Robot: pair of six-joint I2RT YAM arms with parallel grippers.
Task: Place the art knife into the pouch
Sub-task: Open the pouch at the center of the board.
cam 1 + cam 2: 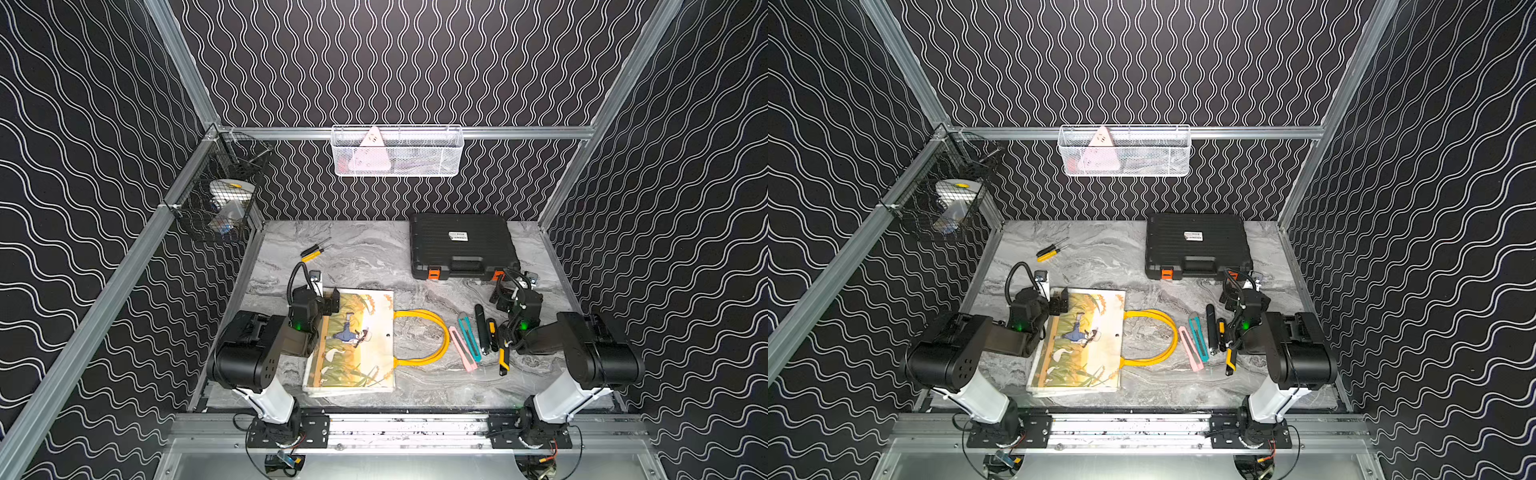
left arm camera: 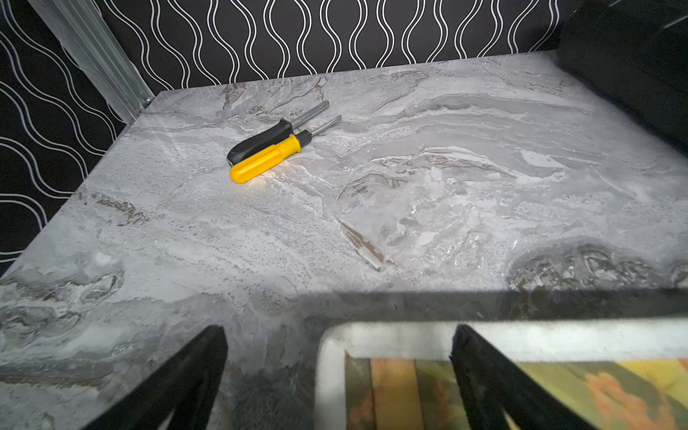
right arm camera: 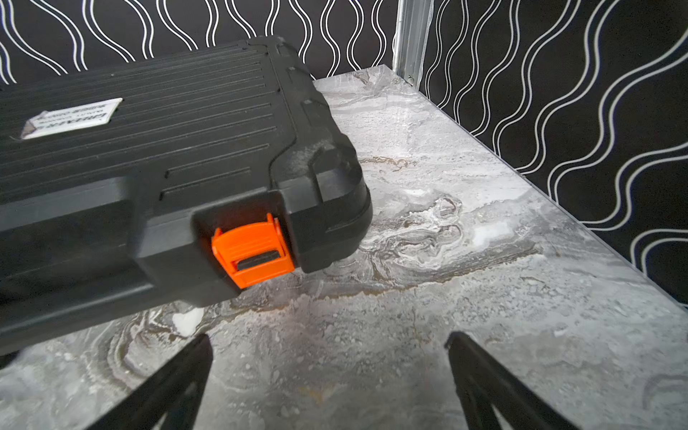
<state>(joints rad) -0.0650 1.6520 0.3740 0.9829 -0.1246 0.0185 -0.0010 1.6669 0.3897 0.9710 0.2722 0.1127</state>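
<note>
The pouch [image 1: 357,345] [image 1: 1084,340] lies flat at the front middle of the marble table, printed face up, its yellow loop handles [image 1: 440,332] pointing right. Several art knives lie in a row right of the handles: pink [image 1: 463,349], teal [image 1: 470,336], black [image 1: 481,328] and yellow-black [image 1: 504,359]. My left gripper [image 1: 326,293] [image 2: 339,331] hangs open over the pouch's far left corner [image 2: 391,391], one finger over the table and one over the pouch. Open and empty, my right gripper [image 1: 503,293] [image 3: 328,338] hovers above bare marble just behind the knives.
A shut black hard case [image 1: 461,245] [image 3: 149,149] with orange latches stands at the back right, close ahead of the right gripper. Two screwdrivers [image 1: 316,249] [image 2: 271,149] lie at the back left. A white basket [image 1: 397,151] and a black wire basket [image 1: 220,195] hang on the walls.
</note>
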